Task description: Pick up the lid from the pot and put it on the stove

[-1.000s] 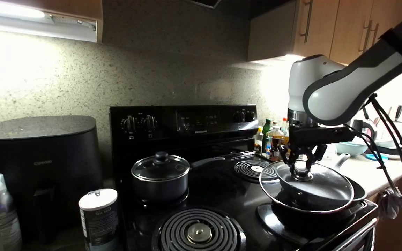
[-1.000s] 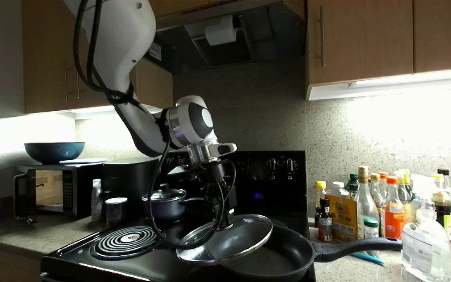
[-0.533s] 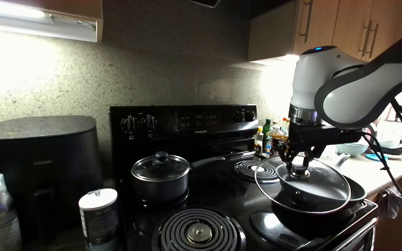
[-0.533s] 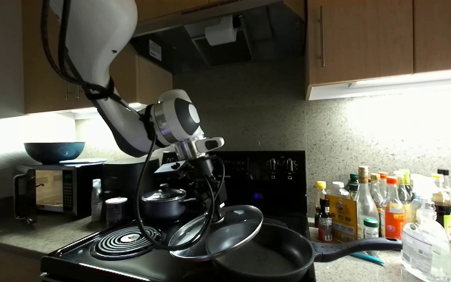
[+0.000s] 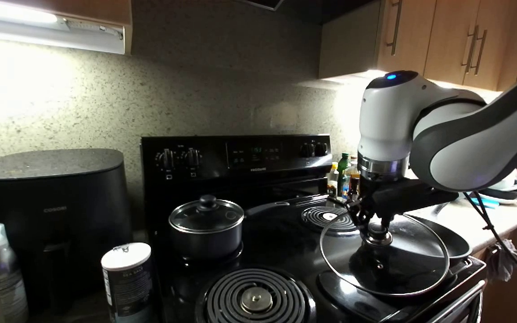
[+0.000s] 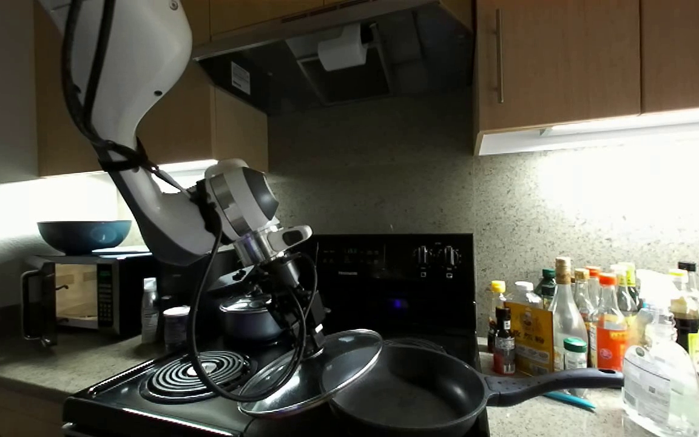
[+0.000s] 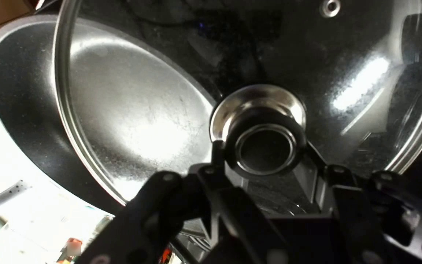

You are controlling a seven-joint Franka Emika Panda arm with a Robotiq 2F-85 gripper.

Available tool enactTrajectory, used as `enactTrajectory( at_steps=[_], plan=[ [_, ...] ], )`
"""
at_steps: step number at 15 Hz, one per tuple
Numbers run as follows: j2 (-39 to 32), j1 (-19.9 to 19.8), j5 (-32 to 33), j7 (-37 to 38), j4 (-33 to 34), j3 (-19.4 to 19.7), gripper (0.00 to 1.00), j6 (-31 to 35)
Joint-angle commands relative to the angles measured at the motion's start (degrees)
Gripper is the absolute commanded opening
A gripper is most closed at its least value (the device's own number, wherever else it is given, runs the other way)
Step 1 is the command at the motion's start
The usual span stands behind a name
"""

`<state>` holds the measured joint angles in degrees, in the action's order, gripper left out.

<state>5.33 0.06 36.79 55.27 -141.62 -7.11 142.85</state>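
Your stove (image 5: pixel 285 242) is standing centrally in both exterior views, glossy black, its control panel rising behind the coils. Your arm (image 5: pixel 384 121) is hanging over it, its wrist (image 6: pixel 234 200) leaning away from upright in an exterior view. A black Cosori appliance (image 5: pixel 88 233) is standing just beside the stove. Your pot (image 6: pixel 428 388), the wide, shallow dark pan, is sitting at a front corner of the stove, its long handle jutting out over the counter (image 6: pixel 568 425). The lid (image 5: pixel 388 264) is hanging at a tilt, its clear glass overlapping part of the pot in the wrist view; the edge over the pot is riding higher, while the opposite edge is dipping low over the stove top. That low edge is blending into the black below, so you can't quite tell whether it is touching. A coil burner (image 5: pixel 256 301) is lying in front of a dark saucepan (image 5: pixel 207 244), which is sitting well apart from the lid and wearing its own smaller cover (image 5: pixel 191 217). Your gripper (image 7: pixel 266 157) is pointing down at the middle of the lid. A sea salt canister (image 5: pixel 126 282) is standing near the appliance. The lid's knob (image 7: pixel 265 145) is sitting between your fingers (image 7: pixel 217 157), which are parted only enough to be clamping it from both sides, so you are holding the lid by it.
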Motion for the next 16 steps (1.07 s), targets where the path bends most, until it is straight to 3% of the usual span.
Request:
enactTrajectory(
  at_steps=[1, 2, 3, 11, 16],
  plan=[
    [-0.08, 0.42, -0.09, -0.11, 0.05, 0.75, 0.49, -0.11],
    [-0.11, 0.39, -0.09, -0.11, 0.05, 0.92, 0.49, -0.11],
    [-0.11, 0.38, -0.09, -0.11, 0.06, 0.98, 0.24, -0.11],
    [-0.20, 5.59, 11.18, 7.63, -0.12, -4.08, 0.24, -3.83],
    [-2.03, 8.72, 11.61, 6.25, 0.71, -5.33, 0.24, -5.34]
  ],
)
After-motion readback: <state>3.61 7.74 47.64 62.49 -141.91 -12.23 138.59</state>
